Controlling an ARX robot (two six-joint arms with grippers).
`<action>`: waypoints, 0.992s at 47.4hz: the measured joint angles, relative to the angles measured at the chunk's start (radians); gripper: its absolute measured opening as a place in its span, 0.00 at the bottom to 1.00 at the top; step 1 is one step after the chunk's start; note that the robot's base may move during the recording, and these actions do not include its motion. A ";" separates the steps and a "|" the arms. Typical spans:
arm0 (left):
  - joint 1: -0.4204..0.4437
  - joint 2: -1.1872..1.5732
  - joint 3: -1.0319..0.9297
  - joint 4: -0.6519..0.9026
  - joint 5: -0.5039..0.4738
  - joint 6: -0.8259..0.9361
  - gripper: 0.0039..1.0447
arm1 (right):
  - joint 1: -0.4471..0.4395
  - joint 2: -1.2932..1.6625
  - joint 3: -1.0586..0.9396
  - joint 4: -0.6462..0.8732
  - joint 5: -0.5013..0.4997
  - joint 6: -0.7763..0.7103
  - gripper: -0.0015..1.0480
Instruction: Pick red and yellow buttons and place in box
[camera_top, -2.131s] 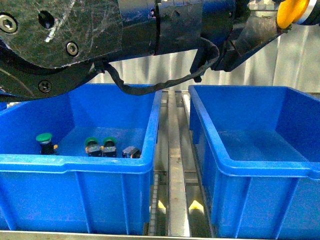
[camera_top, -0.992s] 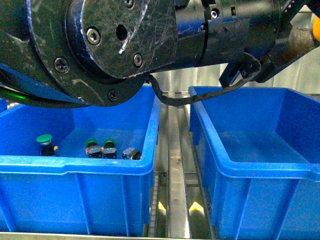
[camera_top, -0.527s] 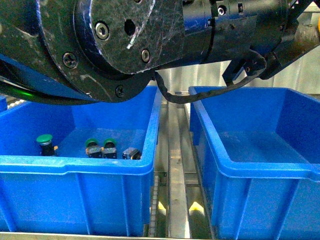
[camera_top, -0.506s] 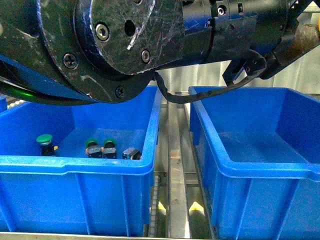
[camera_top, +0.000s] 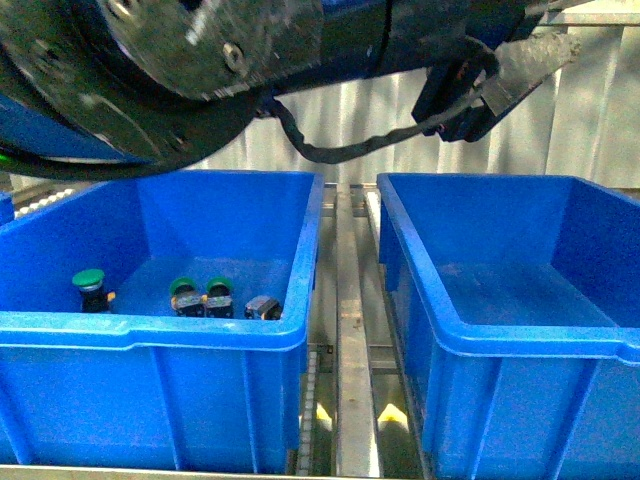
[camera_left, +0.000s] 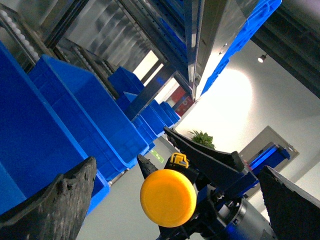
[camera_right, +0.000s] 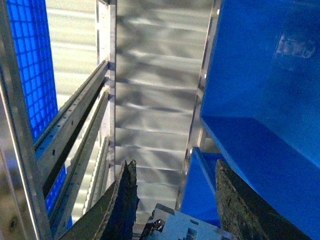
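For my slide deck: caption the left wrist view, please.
Right pincer holding a yellow button, raised beside stacked blue crates.

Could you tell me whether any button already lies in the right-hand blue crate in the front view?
No, the visible floor of the right-hand bright-blue plastic crate shows bare; green-capped push-buttons sit only in the left crate.

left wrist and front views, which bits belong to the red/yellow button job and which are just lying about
Job: yellow button; right blue crate.
Lying about: green buttons; dark switch body; left blue crate that holds them.
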 joint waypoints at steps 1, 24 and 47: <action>0.002 -0.012 -0.007 -0.009 -0.006 -0.001 0.93 | -0.001 0.000 -0.002 0.000 0.000 0.000 0.36; 0.316 -0.800 -0.605 -0.164 -0.044 0.153 0.93 | 0.092 0.008 -0.048 0.031 0.057 -0.087 0.35; 0.624 -1.635 -1.190 -0.869 -0.615 0.806 0.24 | 0.204 -0.016 -0.080 0.027 0.145 -0.171 0.35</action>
